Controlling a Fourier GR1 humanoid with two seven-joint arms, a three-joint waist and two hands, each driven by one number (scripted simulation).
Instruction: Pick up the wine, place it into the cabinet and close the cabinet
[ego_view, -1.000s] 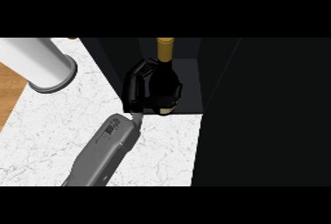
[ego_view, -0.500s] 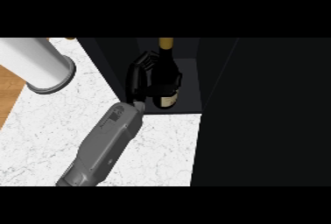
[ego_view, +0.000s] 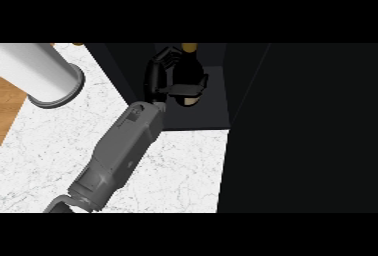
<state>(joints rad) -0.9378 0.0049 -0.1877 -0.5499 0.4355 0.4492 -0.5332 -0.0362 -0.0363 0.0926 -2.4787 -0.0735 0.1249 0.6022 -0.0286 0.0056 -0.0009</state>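
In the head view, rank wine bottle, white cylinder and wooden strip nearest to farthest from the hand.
1. Wine bottle: gripped by the left hand, inside the cabinet.
2. White cylinder: on the counter, to the left.
3. Wooden strip: far left edge, beyond the cylinder.

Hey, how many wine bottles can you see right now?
1. The wine bottle is inside the open cabinet, with the left hand curled round it. The cabinet's dark interior could hide others.
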